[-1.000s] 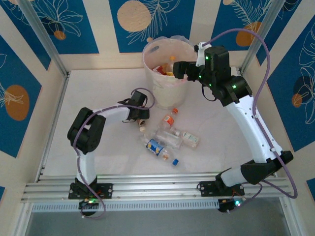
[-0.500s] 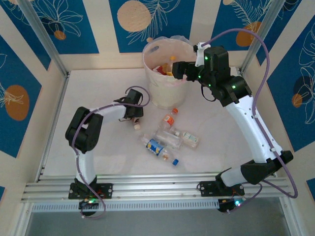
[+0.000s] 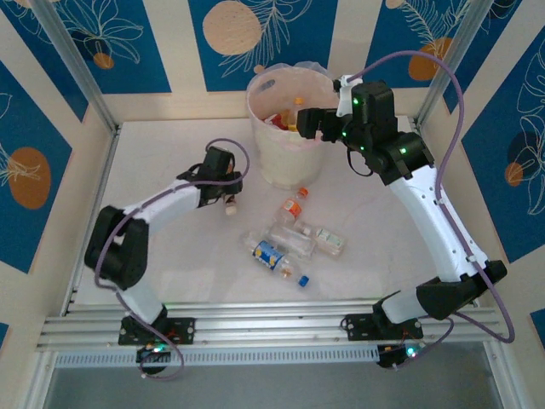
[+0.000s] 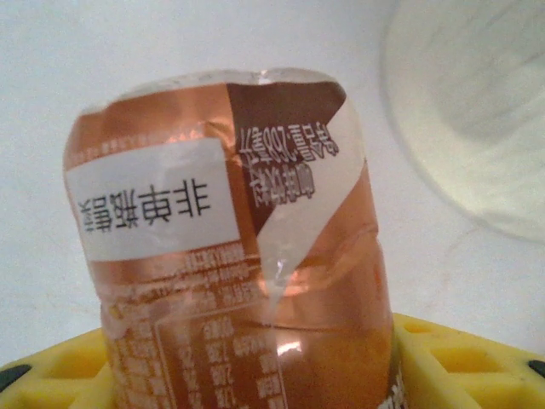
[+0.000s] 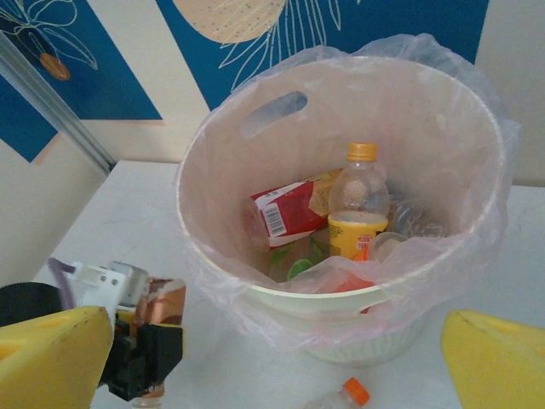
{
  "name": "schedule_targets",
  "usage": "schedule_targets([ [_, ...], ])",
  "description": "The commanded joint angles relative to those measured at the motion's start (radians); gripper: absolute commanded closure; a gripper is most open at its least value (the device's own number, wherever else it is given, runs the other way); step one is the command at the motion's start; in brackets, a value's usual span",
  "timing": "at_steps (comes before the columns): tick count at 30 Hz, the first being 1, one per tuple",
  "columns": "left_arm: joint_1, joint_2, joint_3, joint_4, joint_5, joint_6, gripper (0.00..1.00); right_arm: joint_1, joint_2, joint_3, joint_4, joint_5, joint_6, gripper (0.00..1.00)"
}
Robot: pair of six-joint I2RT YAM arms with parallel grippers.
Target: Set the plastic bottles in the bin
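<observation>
Left tool (image 3: pixel 226 198) and its bottle (image 4: pixel 230 256), farther left.

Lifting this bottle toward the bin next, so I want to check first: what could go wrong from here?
The copper-labelled bottle is crumpled and mostly sticks out beyond the left jaws, so it may twist or slip on the lift. The right jaws hang open above the edge of the bin, so the arms could clash at the drop.

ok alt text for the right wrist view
A cream bin lined with a pinkish bag holds several plastic bottles, including an upright orange-capped bottle. At lower left the left tool grips a copper-labelled bottle; the yellow fingers of the right tool stand wide apart at the bottom corners.
</observation>
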Motion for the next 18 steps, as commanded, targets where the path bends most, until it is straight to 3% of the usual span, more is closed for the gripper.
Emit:
schedule_targets([
  [1,0.008,-0.102,-0.035,0.070,0.054,0.073,0.43,0.008,-0.018,-0.015,0.031,-0.056,0.026,0.01],
  [10,0.002,-0.309,-0.133,0.301,0.266,0.181,0.43,0.008,0.020,-0.008,0.031,-0.219,0.062,0.01],
  [18,-0.011,-0.385,-0.171,0.446,0.438,0.246,0.43,0.008,0.097,0.014,0.048,-0.441,0.099,0.01],
])
